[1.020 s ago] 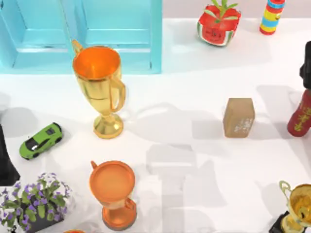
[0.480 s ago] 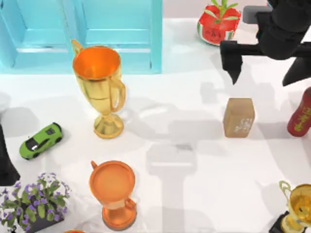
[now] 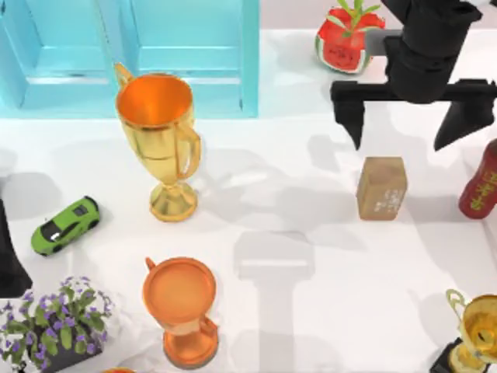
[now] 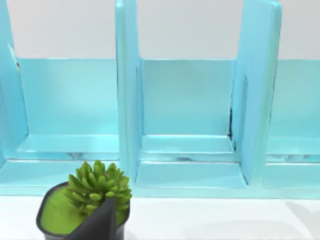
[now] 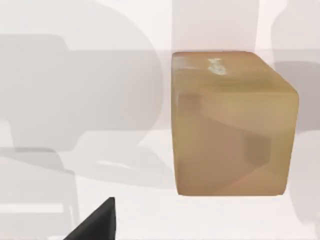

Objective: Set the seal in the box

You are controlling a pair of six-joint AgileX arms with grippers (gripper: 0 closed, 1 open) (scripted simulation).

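The seal point(image 3: 382, 187) is a small tan wooden block with pale markings, lying on the white table right of centre. In the right wrist view the seal point(image 5: 231, 125) is close below the camera. My right gripper point(image 3: 400, 146) hovers just behind the seal, open wide, its two black fingers spread broader than the block and holding nothing. One fingertip point(image 5: 95, 222) shows beside the seal. The box point(image 3: 186, 58) is a light blue compartment unit at the back left, and its open bays point(image 4: 187, 125) face the left wrist camera. My left arm point(image 3: 8, 260) is parked at the left edge, gripper open.
A tall gold trophy point(image 3: 159, 140) and an orange cup point(image 3: 180, 307) stand left of centre. A green toy car point(image 3: 66, 225) and a flower pot point(image 3: 54, 326) sit at the left. A red cylinder point(image 3: 481, 183), a watermelon planter point(image 3: 349, 35) and a small trophy point(image 3: 474, 334) ring the seal.
My right arm has come in from the back right and shifted left and forward, so its open fingers now hang just behind the seal. The seal has not moved.
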